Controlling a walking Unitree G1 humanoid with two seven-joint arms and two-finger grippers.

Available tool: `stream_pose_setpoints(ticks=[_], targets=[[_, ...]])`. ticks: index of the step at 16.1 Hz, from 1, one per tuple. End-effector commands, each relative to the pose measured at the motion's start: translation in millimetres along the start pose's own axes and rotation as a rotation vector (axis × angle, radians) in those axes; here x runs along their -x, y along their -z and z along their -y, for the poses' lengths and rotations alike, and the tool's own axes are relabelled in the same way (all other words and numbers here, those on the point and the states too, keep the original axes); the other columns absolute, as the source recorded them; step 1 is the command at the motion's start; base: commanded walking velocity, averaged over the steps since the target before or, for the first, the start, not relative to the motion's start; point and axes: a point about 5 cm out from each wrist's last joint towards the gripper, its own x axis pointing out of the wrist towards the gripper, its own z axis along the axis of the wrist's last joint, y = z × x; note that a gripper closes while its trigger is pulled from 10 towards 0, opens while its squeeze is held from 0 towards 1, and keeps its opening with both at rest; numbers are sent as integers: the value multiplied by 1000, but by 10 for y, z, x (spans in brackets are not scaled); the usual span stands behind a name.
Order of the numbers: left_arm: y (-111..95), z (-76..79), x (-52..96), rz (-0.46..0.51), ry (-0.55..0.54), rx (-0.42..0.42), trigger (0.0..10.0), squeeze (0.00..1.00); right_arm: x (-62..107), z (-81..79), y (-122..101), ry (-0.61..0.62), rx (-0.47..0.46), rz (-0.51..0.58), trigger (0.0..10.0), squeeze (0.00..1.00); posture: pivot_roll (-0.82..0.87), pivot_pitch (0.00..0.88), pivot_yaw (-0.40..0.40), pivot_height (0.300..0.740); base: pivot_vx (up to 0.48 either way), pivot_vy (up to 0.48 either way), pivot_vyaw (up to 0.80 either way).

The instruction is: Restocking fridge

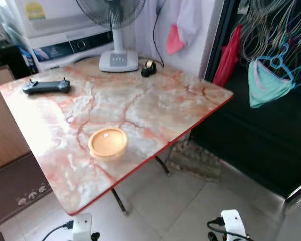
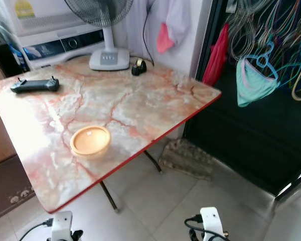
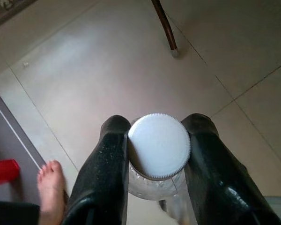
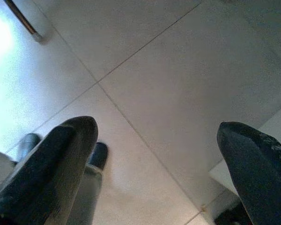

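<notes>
We carry a white-capped bottle pinched in the left jaws, its long axis pointing down at the floor. Right jaws hang spread, empty. The lidded bowl sits on the counter at 11 o'clock, nearer our left arm.

Surface: broad bare middle. Obstacles: bowl near front edge; fan base, tape dispenser, possibly, behind bowl; controller far left.
</notes>
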Motion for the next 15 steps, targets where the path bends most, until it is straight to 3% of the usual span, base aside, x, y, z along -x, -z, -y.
stream_pose_setpoints(ticks=[1,3,15], targets=[[52,-33,7,-26,-7,-3,10000,0,-2,-12,10,-2,-4,-4,10000,0,101,0,-45,740,0,-341,0],[65,-29,8,-36,-7,23,10000,0,-2,-14,13,-4,-8,-7,10000,0,101,0,-45,740,0,0,0],[62,-26,7,-37,-3,23,10000,0,-3,-17,15,-11,0,-17,10000,0,99,0,-46,740,0,0,-800]])
